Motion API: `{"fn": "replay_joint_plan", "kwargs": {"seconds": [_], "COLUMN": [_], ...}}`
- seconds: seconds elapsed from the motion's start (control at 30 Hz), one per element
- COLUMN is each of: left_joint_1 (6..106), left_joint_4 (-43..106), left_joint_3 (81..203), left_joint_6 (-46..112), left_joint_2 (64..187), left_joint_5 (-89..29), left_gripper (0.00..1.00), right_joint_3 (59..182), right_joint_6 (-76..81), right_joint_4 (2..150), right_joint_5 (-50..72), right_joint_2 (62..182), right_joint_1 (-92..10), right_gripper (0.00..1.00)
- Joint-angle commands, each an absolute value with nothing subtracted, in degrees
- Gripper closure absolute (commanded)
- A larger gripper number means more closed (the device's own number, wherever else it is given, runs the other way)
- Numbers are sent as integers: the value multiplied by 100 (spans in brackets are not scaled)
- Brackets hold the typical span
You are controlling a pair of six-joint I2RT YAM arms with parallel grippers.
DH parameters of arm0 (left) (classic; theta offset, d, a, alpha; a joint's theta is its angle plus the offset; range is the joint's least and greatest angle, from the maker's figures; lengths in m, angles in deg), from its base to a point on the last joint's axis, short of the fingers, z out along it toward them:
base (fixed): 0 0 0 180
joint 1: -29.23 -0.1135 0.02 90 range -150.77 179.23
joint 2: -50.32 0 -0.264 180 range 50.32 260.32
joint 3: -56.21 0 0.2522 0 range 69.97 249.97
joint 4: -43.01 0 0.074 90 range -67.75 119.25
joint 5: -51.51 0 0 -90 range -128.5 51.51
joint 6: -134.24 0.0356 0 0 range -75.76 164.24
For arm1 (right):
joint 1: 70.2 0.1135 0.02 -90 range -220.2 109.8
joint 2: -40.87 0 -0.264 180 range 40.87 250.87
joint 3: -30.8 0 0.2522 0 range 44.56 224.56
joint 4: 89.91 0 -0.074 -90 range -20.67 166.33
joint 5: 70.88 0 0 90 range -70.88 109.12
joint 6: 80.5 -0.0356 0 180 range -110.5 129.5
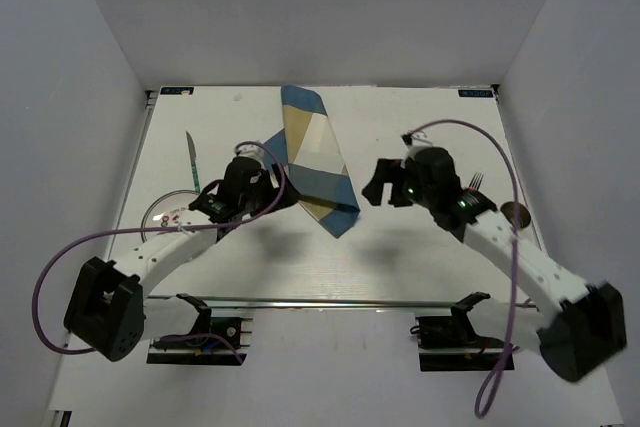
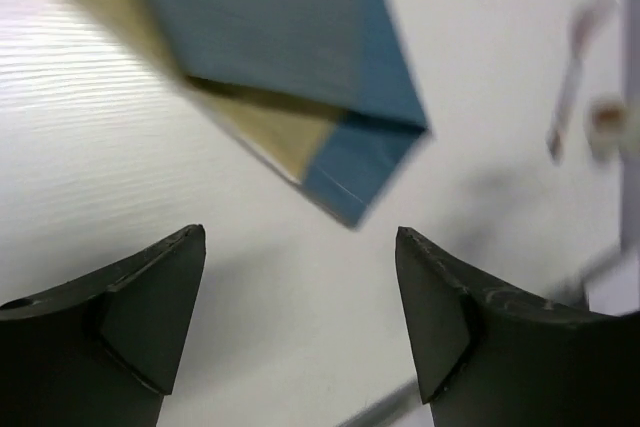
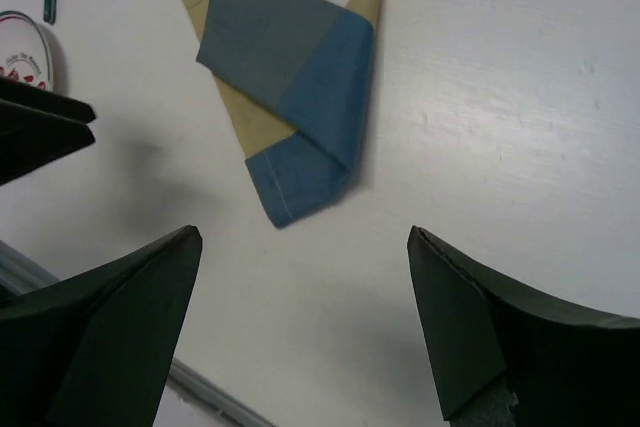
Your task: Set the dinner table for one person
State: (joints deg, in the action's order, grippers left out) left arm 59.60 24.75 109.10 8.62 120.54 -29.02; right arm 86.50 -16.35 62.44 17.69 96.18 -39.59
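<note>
The white dinner table (image 1: 420,247) carries a folded blue-and-tan checked placemat (image 1: 315,157) lying at its middle. My left gripper (image 1: 275,190) hovers at the placemat's left edge. In the left wrist view it (image 2: 300,232) is open, with only bare tabletop between its fingers, and the placemat's folded corner (image 2: 300,67) lies just ahead. My right gripper (image 1: 382,185) hangs to the right of the placemat. In the right wrist view it (image 3: 305,232) is open and empty, above the table a little short of the placemat's blue corner (image 3: 290,87).
A green-handled knife (image 1: 191,159) lies at the far left, and a clear round plate (image 1: 168,213) sits partly under the left arm. A fork (image 1: 476,183) and a brown round thing (image 1: 516,214) lie beside the right arm. A silver rail (image 1: 330,302) runs along the near edge.
</note>
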Motion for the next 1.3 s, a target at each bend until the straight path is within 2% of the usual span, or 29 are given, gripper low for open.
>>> {"fn": "replay_joint_plan", "kwargs": {"seconds": [0.0, 0.03, 0.17, 0.23, 0.3, 0.33, 0.5, 0.53, 0.63, 0.8, 0.9, 0.97, 1.0, 1.1, 1.17, 1.27], "left_joint_1": [5902, 5955, 5894, 5894, 5894, 5894, 5894, 5894, 5894, 5894, 5894, 5894, 5894, 5894, 5894, 5894], "left_joint_4": [-236, -596, -2230, -2453, -2638, -2665, -2727, -2701, -2552, -2349, -2252, -2165, -2129, -2068, -2015, -1997], "left_joint_3": [11827, 11979, 12209, 12130, 12060, 11990, 12015, 12033, 11990, 11831, 11778, 11743, 11734, 11691, 11664, 11673], "left_joint_6": [-760, -953, -2279, -2458, -2555, -2494, -2178, -2064, -1757, -1606, -1553, -1492, -1483, -1439, -1421, -1377], "left_joint_2": [12054, 12054, 11651, 11196, 10931, 10738, 10701, 10727, 10806, 10771, 10754, 10771, 10771, 10789, 10815, 10841], "left_joint_5": [-5648, -6156, -6660, -6854, -7022, -7048, -6970, -6944, -6821, -6698, -6636, -6601, -6583, -6539, -6495, -6478], "left_gripper": [13, 13, 11, 11, 6, 6, 5, 5, 5, 4, 3, 3, 3, 3, 3, 3], "right_joint_3": [9789, 10322, 11605, 12170, 13005, 13269, 15194, 15388, 15697, 15838, 15847, 15847, 15838, 15803, 15750, 15663], "right_joint_6": [-871, -704, -132, 62, 19, -8, -455, -526, -711, -764, -817, -808, -799, -834, -834, -826], "right_joint_4": [6157, 6078, 5673, 5340, 5042, 4970, 4119, 4030, 4002, 4064, 4073, 4073, 4073, 4090, 4126, 4213], "right_joint_5": [1763, 1780, 2359, 2885, 3473, 3607, 4626, 4680, 4847, 4856, 4979, 5032, 5049, 5032, 4953, 4848], "right_joint_2": [11295, 11624, 13084, 13893, 14690, 14930, 16624, 16785, 17138, 17402, 17472, 17464, 17455, 17350, 17254, 17122], "right_joint_1": [-3682, -3628, -3049, -2672, -2521, -2285, -1774, -1721, -1668, -1580, -1580, -1571, -1580, -1571, -1553, -1553], "right_gripper": [11, 11, 12, 13, 15, 18, 24, 30, 37, 40, 56, 60, 69, 80, 81, 73]}}
